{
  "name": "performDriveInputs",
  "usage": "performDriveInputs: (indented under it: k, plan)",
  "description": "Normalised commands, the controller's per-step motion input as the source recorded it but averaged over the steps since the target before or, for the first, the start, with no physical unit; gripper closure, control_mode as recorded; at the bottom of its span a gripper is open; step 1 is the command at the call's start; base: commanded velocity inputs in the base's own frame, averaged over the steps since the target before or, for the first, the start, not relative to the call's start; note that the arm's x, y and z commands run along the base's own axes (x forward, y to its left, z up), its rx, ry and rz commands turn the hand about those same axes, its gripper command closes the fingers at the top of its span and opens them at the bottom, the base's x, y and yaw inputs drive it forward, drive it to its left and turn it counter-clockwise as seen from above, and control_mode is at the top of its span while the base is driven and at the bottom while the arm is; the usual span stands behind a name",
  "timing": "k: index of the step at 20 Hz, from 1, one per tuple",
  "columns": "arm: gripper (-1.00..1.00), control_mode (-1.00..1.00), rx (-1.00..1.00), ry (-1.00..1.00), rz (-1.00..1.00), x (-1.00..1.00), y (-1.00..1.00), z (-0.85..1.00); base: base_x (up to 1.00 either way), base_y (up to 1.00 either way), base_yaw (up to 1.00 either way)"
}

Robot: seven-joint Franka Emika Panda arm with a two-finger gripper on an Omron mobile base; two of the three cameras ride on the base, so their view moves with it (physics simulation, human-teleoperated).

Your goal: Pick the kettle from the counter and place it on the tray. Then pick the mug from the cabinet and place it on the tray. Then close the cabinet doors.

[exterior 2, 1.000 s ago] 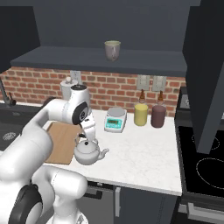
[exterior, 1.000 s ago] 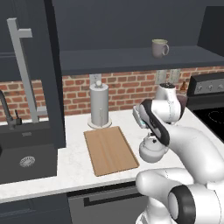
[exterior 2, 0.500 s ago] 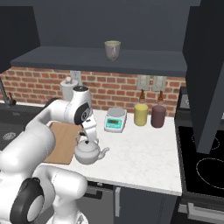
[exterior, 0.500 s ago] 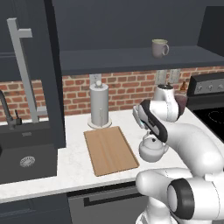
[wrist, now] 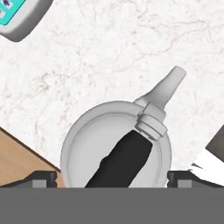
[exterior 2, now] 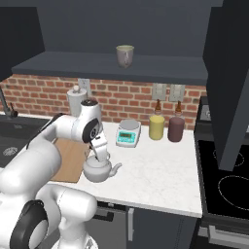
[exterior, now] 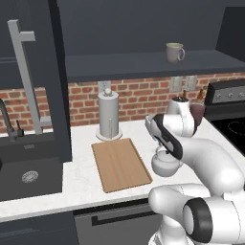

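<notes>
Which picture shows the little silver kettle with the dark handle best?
The hand view: it looks straight down on the small silver-grey metal kettle, showing its round lid, dark arched handle and short spout. The right base view shows its side and spout under the arm. The left base view shows its body partly hidden behind the arm.

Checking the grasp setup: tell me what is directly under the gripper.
The kettle, its dark handle running between the open fingers, sits on the counter. The counter beneath the kettle is bare.
</notes>
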Motion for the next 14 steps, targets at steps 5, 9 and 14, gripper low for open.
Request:
performDriveInputs:
  k: [5,9,14]
  plan:
    - [1.0,-1.0,0.0,0.0,0.0,0.0,0.0,-0.12,0.0,0.0,0.0]
    - [1.0,-1.0,0.0,0.0,0.0,-0.16,0.0,0.0,0.0,0.0,0.0]
    - [1.0,-1.0,0.0,0.0,0.0,-0.1,0.02,0.14,0.0,0.0,0.0]
